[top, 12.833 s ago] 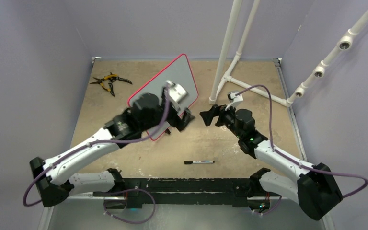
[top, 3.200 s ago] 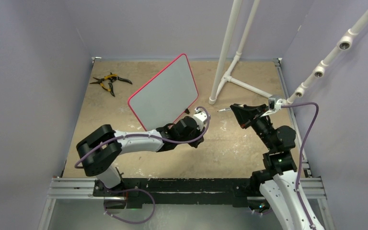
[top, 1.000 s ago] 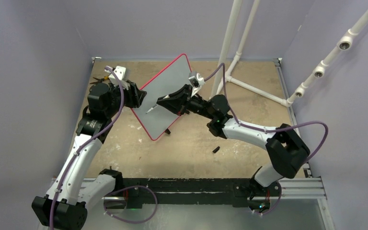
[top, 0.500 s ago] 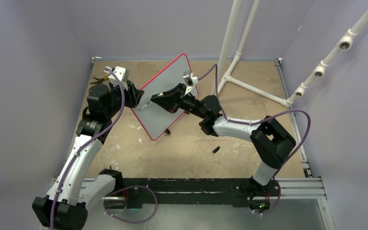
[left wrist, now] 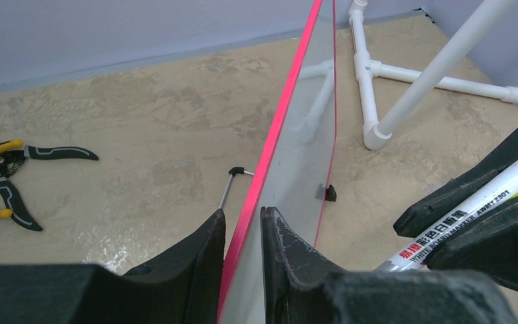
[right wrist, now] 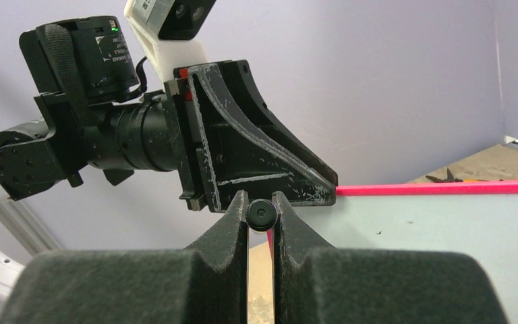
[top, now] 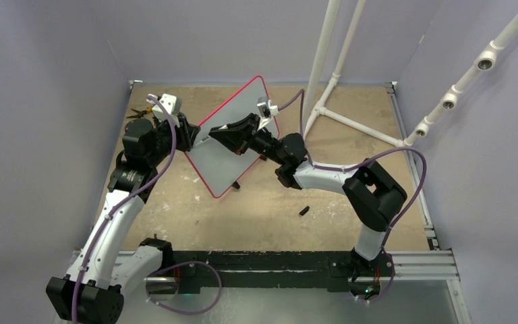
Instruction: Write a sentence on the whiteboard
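The left fingers (left wrist: 243, 217) are sitting narrow, one on each side of the whiteboard (left wrist: 310, 142) at its red-pink rim, and appear to be pinching that edge. The right fingers (right wrist: 261, 200) are clamping tight on a marker (left wrist: 462, 219). Its black butt end is showing between them in the right wrist view, and its labelled white barrel is showing in the left wrist view.

Seen from above, the whiteboard is standing propped at a tilt on the sandy surface (top: 351, 108), toward the back and a little left of centre. Its long axis is running from about 7 o'clock up to between 1 and 2 o'clock. The left fingers are gripping it at the 9 o'clock end of its upper long edge. The right arm is reaching in from 4 o'clock, and the marker is pointing toward 8 o'clock, straight at the left fingers, with its tip close to that same edge.

The board's face is looking blank, with no sentence showing. It cannot be told whether the tip is touching it. From the tip, the open writing area is lying toward 4 o'clock, back under the right fingers. The right arm is the one placed to write, while the left looks to be only steadying the board.
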